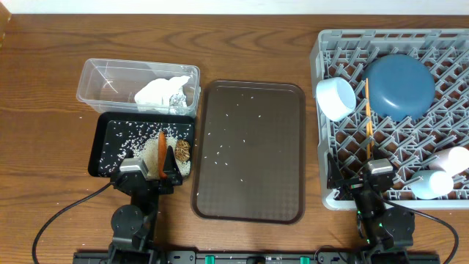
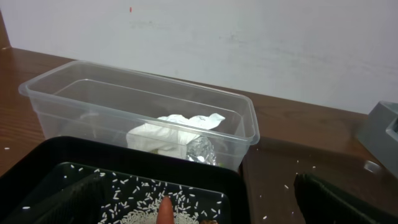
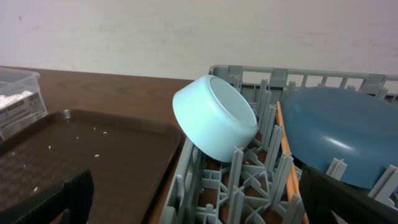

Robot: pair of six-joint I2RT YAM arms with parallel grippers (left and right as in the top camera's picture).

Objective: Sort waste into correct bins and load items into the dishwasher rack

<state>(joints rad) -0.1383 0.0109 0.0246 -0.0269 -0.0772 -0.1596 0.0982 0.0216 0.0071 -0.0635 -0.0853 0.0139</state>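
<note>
From above, the clear tub (image 1: pixel 110 81) stands at the left of the table (image 1: pixel 44 110) with a crumpled napkin (image 1: pixel 163 92) inside. Just in front, the black bin (image 1: pixel 99 147) holds scattered rice (image 1: pixel 128 139), a carrot (image 1: pixel 162 152) and a brown lump (image 1: pixel 182 150). The brown tray (image 1: pixel 249 176) lies in the middle. On the right, the grey rack (image 1: pixel 319 59) carries the blue plate (image 1: pixel 399 86), a pale bowl (image 1: pixel 335 97), chopsticks (image 1: pixel 368 117) and two small cups (image 1: pixel 432 183). The left gripper (image 1: pixel 149 174) hangs at the bin's near edge, the right gripper (image 1: pixel 366 180) at the rack's near corner.

In the left wrist view, the fingers (image 2: pixel 336 199) are spread wide, gripping nothing.

In the right wrist view, the fingers (image 3: pixel 56 199) are likewise released and empty. The bowl leans tilted on the pegs beside the plate.
</note>
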